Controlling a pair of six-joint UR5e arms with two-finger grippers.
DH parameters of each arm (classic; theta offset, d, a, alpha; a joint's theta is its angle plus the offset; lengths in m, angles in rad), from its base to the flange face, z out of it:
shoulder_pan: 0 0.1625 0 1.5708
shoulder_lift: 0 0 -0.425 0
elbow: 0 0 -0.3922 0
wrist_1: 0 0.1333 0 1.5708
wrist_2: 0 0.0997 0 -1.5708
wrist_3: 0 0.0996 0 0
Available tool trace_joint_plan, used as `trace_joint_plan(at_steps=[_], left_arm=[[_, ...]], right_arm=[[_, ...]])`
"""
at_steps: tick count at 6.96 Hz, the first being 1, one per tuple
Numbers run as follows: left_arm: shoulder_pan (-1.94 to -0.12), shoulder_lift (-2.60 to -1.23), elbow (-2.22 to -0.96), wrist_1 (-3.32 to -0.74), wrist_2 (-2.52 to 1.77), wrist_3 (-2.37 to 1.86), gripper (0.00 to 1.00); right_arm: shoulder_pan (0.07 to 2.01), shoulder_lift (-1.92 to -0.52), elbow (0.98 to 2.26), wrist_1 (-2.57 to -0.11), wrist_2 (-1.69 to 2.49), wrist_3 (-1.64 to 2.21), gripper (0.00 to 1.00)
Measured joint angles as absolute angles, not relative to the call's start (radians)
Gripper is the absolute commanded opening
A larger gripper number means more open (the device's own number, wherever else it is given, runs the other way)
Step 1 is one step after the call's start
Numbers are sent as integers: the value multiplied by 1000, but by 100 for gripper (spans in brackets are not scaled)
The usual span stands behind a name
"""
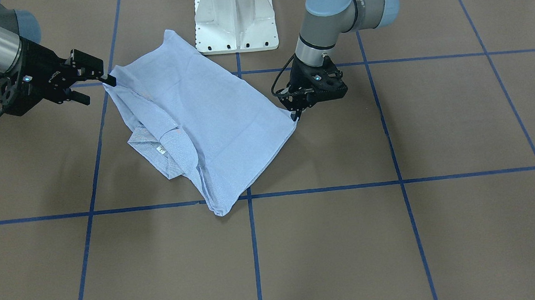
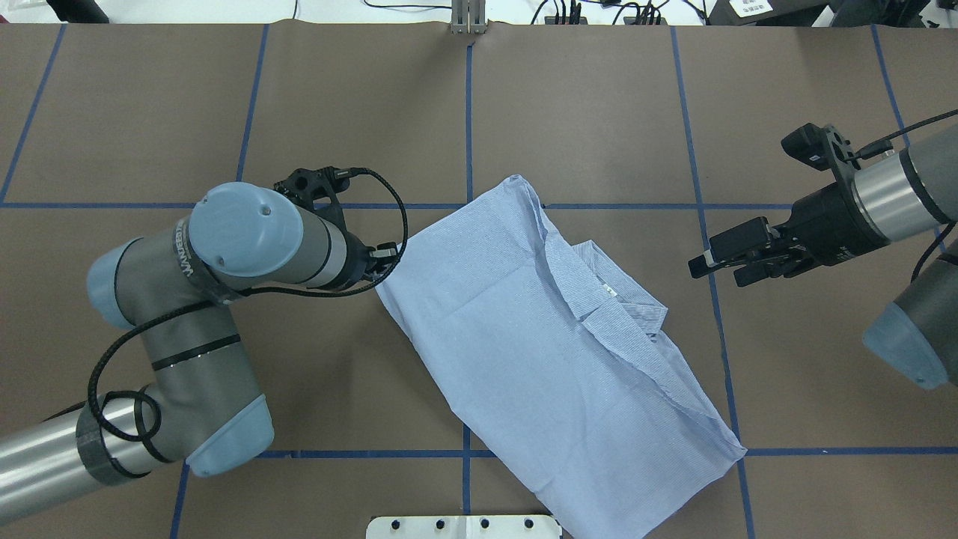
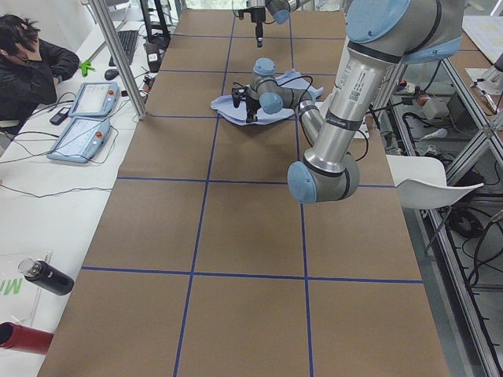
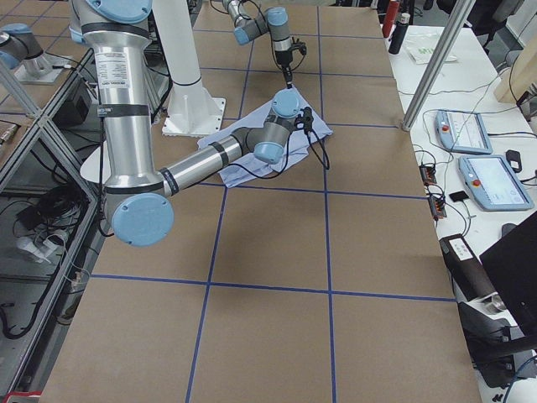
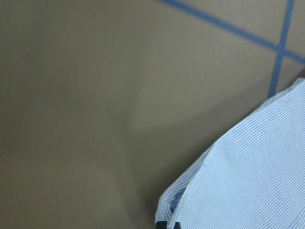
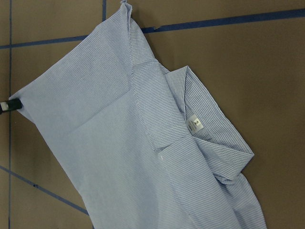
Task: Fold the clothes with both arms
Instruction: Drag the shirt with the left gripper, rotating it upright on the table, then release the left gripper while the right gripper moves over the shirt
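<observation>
The light blue striped shirt (image 1: pixel 217 111) (image 2: pixel 524 322) lies folded into a slanted oblong in the middle of the table. Its collar (image 2: pixel 621 296) and a size tag (image 6: pixel 196 125) face up on the side toward my right arm. My left gripper (image 1: pixel 297 116) (image 2: pixel 385 258) points down at the shirt's corner. Its tips look shut on that corner (image 5: pixel 167 223), a little above the table. My right gripper (image 1: pixel 98 91) (image 2: pixel 718 272) hangs open above the table beside the collar side, apart from the cloth, holding nothing.
The white pedestal base (image 1: pixel 234 18) (image 2: pixel 464 526) stands just behind the shirt. Blue tape lines (image 1: pixel 254 245) grid the brown table. A person (image 3: pixel 31 63) sits at a side bench with teach pendants (image 3: pixel 78 118) and a dark bottle (image 3: pixel 47 276).
</observation>
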State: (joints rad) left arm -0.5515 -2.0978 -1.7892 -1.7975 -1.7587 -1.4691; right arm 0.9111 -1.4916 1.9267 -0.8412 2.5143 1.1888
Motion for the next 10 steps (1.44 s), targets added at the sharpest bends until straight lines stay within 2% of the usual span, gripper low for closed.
trace_joint_plan(at_steps=[1,5,8,10], left_arm=[[-587,-2129,-1702,-1865,-1742,-1446,0],[-675,-2358,-1173,-2303,-1604,-1416,0],[-706,-2444,-998,-2467,-1525,-1361,0],[-710,-2477,-928,-2536,-1496,-1333,0]], right_arm=[[912,-1492,1927,-841,2514,1189,100],[915,-1494,1927,-839,2513,1189,100],[916,-1500,1927,-838,2502,1189,100],[916,-1508,1927,-835,2491,1189,100]])
